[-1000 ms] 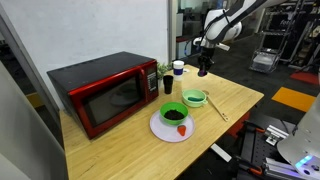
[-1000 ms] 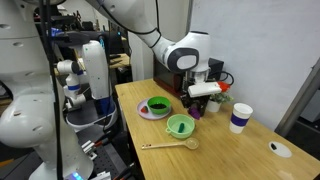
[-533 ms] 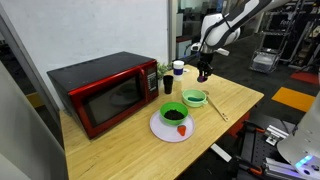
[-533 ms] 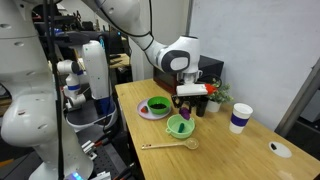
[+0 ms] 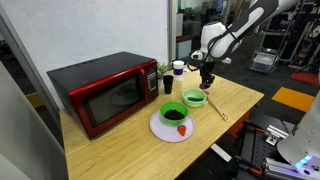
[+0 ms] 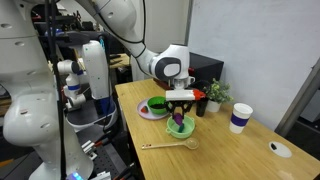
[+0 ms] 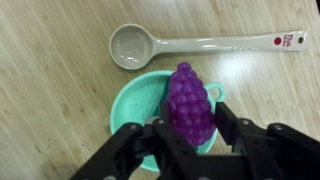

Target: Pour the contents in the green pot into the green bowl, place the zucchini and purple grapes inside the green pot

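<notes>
With gripper (image 7: 187,122) clamped on grapes (image 7: 188,98), centred over pot (image 7: 130,100) for drop-in, lower before release.

gripper (image 7: 192,136): pinching the purple grapes (image 7: 190,103) between its jaws | green pot (image 7: 133,102): sitting directly under the jaws, open side up | white spoon (image 7: 200,43): lying beyond the jaws on the wooden table (image 7: 50,95), just past the pot

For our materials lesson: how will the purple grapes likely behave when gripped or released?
The purple grapes look like one moulded glossy cluster: probably stiff, light, perhaps slippery. Being tapered and bumpy, they would likely wobble rather than roll far in the green pot below.
</notes>
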Robot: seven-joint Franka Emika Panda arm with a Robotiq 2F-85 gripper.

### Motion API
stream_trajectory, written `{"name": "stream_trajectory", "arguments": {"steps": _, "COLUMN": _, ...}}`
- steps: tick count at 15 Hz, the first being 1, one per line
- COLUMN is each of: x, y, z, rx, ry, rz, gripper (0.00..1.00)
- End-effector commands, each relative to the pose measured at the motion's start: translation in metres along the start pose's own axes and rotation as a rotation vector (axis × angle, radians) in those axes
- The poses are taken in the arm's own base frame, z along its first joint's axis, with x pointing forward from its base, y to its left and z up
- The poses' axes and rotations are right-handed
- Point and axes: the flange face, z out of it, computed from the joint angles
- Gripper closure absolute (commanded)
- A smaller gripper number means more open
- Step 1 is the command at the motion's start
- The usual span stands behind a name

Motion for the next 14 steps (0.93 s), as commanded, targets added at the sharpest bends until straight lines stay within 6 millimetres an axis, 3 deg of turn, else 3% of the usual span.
{"name": "stream_trajectory", "arguments": {"steps": 1, "x": 0.009, "y": -0.016, "z": 0.015, "rx": -0.032, "ry": -0.015, "rz": 0.042, "gripper": 0.77}}
{"name": "stream_trajectory", "arguments": {"steps": 4, "x": 0.016, "y": -0.021, "z": 0.025, "rx": -0.053, "ry": -0.023, "rz": 0.084, "gripper": 0.77}}
{"name": "stream_trajectory", "arguments": {"steps": 14, "x": 0.036, "y": -0.009, "z": 0.065, "rx": -0.149, "ry": -0.015, "rz": 0.192, "gripper": 0.77}}
